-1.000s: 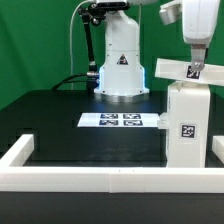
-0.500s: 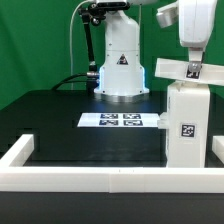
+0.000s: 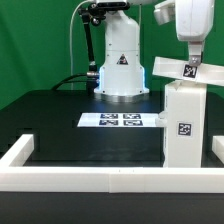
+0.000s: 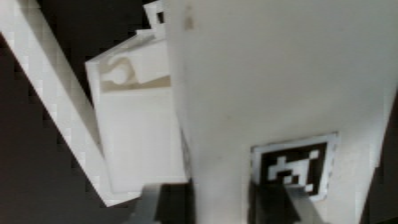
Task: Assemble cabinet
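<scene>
The cabinet body is a tall white box with a square marker tag, standing at the exterior view's right. My gripper is right above it, shut on a flat white cabinet panel that carries its own tag. The panel lies across the top of the body and is slightly tilted. In the wrist view my dark fingers pinch the white panel between them. Its tag sits close to my gripper. A beige inner part of the cabinet shows beyond the panel.
The marker board lies flat on the black table in front of the white robot base. The low white border frame runs along the table's front and sides. A green backdrop stands behind.
My gripper has just closed on the panel. The panel still sits at the same height over the cabinet body.
</scene>
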Available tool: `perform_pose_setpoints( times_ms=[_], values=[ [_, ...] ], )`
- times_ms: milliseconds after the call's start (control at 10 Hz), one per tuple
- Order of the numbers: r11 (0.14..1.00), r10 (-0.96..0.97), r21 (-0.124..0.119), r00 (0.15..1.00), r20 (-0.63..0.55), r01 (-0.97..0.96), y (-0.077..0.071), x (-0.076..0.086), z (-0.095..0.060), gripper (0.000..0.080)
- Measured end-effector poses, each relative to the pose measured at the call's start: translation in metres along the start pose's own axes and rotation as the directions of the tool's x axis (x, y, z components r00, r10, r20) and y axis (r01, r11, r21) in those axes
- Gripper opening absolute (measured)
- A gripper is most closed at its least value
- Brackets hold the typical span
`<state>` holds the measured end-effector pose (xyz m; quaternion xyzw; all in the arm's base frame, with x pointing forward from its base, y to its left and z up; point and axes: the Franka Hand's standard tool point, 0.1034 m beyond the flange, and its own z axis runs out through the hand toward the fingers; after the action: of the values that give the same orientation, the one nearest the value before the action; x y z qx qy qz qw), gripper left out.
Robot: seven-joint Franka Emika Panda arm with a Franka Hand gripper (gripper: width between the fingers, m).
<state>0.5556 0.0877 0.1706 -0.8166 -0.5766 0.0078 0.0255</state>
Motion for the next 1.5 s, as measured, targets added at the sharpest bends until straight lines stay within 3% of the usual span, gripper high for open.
perform_pose_setpoints(
  times_ms=[400,500,600,800,900,1000,1300,1500],
  values=[
    [1.000,-0.006,0.004,1.000,0.002,0.006,-0.003,0.001,-0.004,0.0140],
    [1.000,-0.008,-0.010,1.000,-0.005,0.008,-0.004,0.002,-0.006,0.0220],
    [1.000,-0.008,-0.021,1.000,-0.010,0.008,-0.006,0.000,-0.006,0.0220],
    [1.000,-0.004,-0.025,1.000,-0.013,0.004,-0.009,-0.004,-0.011,0.0593],
    [1.000,-0.002,-0.024,1.000,-0.013,0.002,-0.009,-0.003,-0.011,0.0720],
    [1.000,-0.002,-0.023,1.000,-0.012,0.002,-0.009,-0.004,-0.010,0.0786],
    [1.000,-0.008,-0.017,1.000,-0.009,0.008,-0.014,-0.004,-0.005,0.0799],
    [1.000,-0.004,-0.028,1.000,-0.015,0.004,-0.019,-0.009,0.003,0.0797]
  ],
)
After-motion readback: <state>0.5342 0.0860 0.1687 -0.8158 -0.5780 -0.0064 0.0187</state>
